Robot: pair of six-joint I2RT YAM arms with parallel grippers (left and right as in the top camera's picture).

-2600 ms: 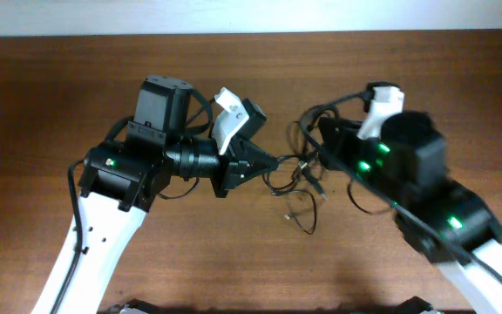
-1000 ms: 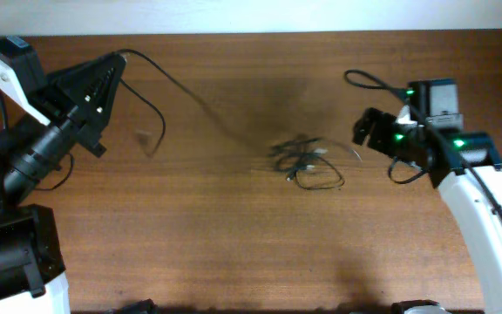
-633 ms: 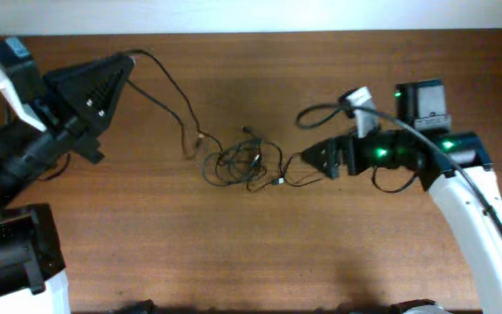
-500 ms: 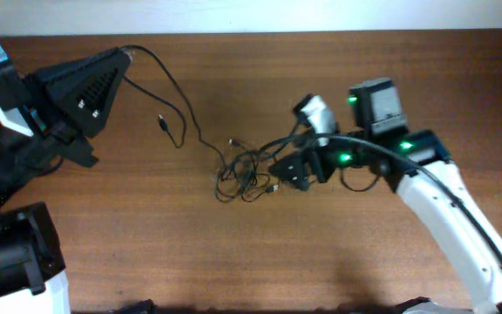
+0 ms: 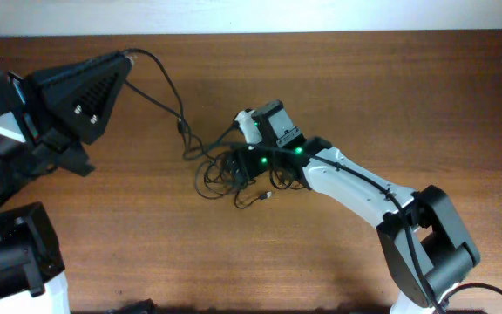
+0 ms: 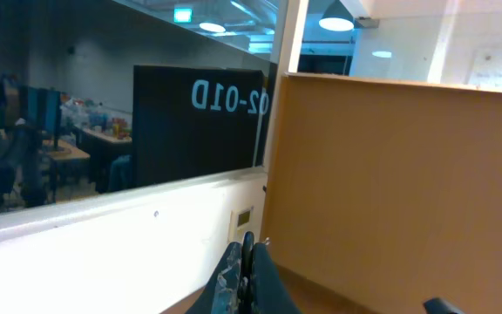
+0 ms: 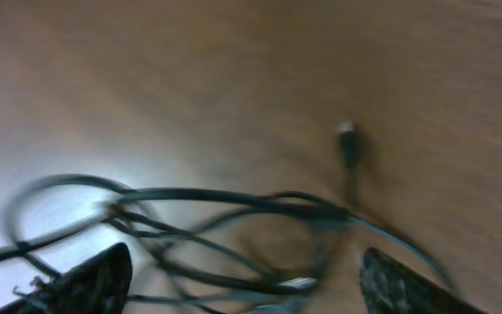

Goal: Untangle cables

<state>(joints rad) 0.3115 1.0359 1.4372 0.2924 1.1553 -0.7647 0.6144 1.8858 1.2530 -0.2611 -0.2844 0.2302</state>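
The cables lay in a loose knot on the wooden table, a little left of centre in the overhead view. One strand rose from the knot toward the upper left of the frame, to the tip of the left gripper. That claw was clenched. The left wrist view showed its fingers pressed together at bottom centre and cut off by the lower edge. The overhead view showed the strand ending at its tip, so it was grasping one of the cables, though the wire could not be made out between the fingers in the wrist view. That camera faced away from the table, onto a dark sign with mirrored lettering and a tan panel. The right arm reached from the lower right of the overhead frame to the knot, and its own body hid its claw there. In the heavily blurred right wrist view, the right gripper stood released. Its two dark fingertips sat near the lower corners, well apart and cut off by the bottom edge, with several strands crossing between them. Whether either tip touched a wire could not be told. A small plug lay on the table beyond the strands. Overhead, a loose end lay just below and right of the knot; whether it was the same plug was unclear. The number of cables in the knot could not be determined.
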